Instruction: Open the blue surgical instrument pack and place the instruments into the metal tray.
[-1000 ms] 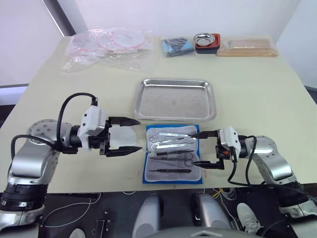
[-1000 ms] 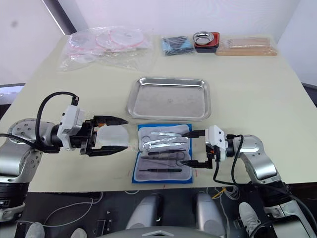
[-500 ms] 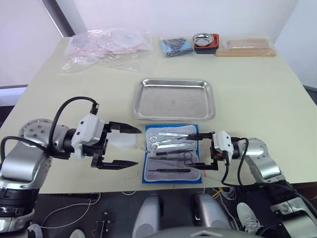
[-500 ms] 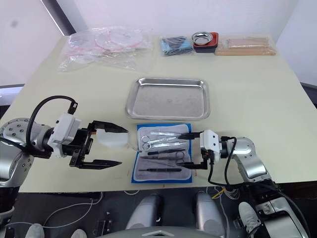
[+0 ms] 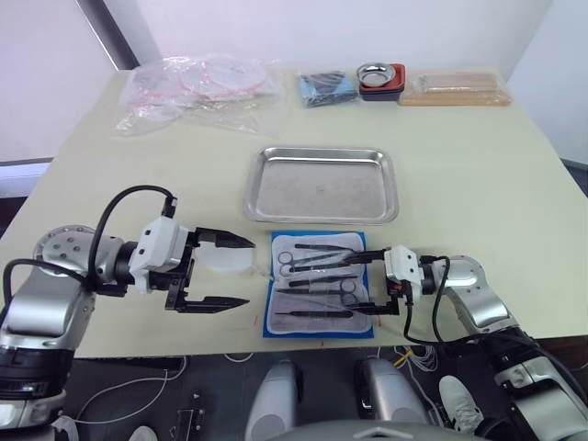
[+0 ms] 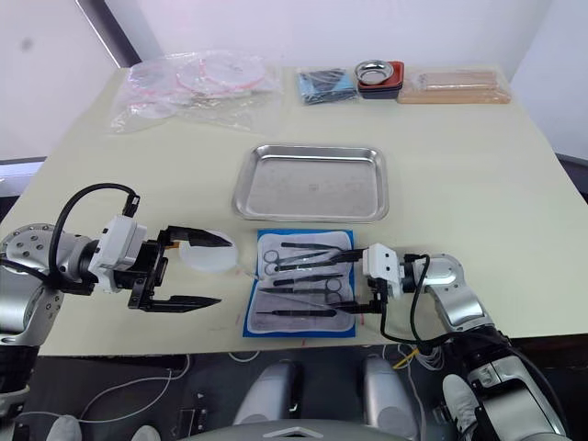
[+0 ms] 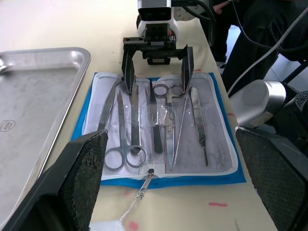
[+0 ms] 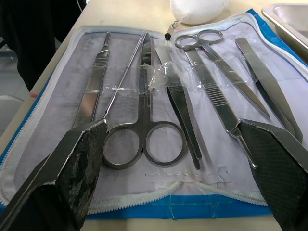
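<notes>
The blue surgical instrument pack [image 5: 318, 287] lies open and flat near the table's front edge, pale lining up. Several instruments [image 7: 159, 120], scissors, forceps and tweezers, lie side by side in it under a clear strip [image 8: 159, 77]. The metal tray [image 5: 322, 184] sits just beyond the pack with nothing in it. My right gripper [image 5: 356, 284] is open, its fingers reaching over the pack's right part and straddling the handle ends [image 8: 144, 139]. My left gripper [image 5: 246, 273] is open just left of the pack, with a white lump [image 5: 226, 260] lying between its fingers.
Clear plastic bags [image 5: 202, 87] lie at the back left. At the back stand a dark blue bundle [image 5: 327, 85], a small steel bowl on a red-black base [image 5: 378, 78] and a tan flat package [image 5: 454, 88]. A zipper pull with string [image 7: 144, 185] trails off the pack's left edge.
My right gripper has come down, its fingers now over the pack's right part. The left gripper has drawn back a little towards the front edge, still open.
</notes>
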{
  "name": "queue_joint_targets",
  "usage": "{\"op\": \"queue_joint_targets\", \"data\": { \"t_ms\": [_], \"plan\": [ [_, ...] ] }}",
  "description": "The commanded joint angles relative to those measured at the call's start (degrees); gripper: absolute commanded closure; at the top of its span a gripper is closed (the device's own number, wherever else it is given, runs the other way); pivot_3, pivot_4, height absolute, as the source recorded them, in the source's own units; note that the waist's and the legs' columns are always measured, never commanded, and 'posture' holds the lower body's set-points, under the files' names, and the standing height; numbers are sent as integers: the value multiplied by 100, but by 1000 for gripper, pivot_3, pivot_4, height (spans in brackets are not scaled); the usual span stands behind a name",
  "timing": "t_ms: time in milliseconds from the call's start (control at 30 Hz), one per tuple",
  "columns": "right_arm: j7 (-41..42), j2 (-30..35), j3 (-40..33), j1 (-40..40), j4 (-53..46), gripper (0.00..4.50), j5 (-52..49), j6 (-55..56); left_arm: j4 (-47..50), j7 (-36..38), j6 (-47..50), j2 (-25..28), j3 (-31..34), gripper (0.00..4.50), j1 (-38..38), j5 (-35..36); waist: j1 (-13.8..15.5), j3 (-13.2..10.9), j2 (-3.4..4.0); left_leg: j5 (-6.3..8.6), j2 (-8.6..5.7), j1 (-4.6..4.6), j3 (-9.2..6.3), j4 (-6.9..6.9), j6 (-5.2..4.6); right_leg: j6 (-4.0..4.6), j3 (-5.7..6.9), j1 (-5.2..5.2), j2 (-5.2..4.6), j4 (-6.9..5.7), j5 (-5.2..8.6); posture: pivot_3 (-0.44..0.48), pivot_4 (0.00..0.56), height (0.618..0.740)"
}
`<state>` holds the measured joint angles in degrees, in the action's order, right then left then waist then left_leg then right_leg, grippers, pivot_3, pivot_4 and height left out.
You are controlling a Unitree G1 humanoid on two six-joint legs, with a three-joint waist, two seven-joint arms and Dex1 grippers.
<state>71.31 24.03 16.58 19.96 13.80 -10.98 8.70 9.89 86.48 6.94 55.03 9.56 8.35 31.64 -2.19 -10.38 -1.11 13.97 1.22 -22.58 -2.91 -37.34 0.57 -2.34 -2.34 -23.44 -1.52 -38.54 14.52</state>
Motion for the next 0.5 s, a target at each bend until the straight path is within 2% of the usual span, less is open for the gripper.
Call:
{"op": "queue_joint_targets", "data": {
  "t_ms": [33, 167, 300, 500],
  "plan": [
    [-54, 166, 260, -140, 131, 0, 372, -391, -13, 16, -108, -19, 56, 35, -15, 2, 0, 1, -1, 0, 0, 3, 1, -1, 0, 0, -1, 0, 0, -4, 0, 0, 150, 740],
    [-33, 275, 415, -165, 20, 0, 394, -912, -136, -86, -31, -115, 29, 35, 81, 10, 4, 6, -6, -1, 0, 18, 4, -5, 0, 0, -8, 2, 4, -28, 2, 0, 150, 740],
    [-97, 265, 484, -147, 96, 0, 440, -934, -411, -210, 63, -322, -239, 35, 416, -85, 15, 14, -19, -1, 1, 69, 5, -5, 0, -16, -9, 52, 6, -25, 15, 0, 150, 740],
    [-185, 221, 541, -111, 176, 0, 498, -883, -1002, -207, -108, -677, -707, 35, 1073, -434, 4, 24, -28, -1, 3, 86, 6, -5, 0, -17, -11, 68, 8, -26, 16, 0, 150, 740]
  ]
}}
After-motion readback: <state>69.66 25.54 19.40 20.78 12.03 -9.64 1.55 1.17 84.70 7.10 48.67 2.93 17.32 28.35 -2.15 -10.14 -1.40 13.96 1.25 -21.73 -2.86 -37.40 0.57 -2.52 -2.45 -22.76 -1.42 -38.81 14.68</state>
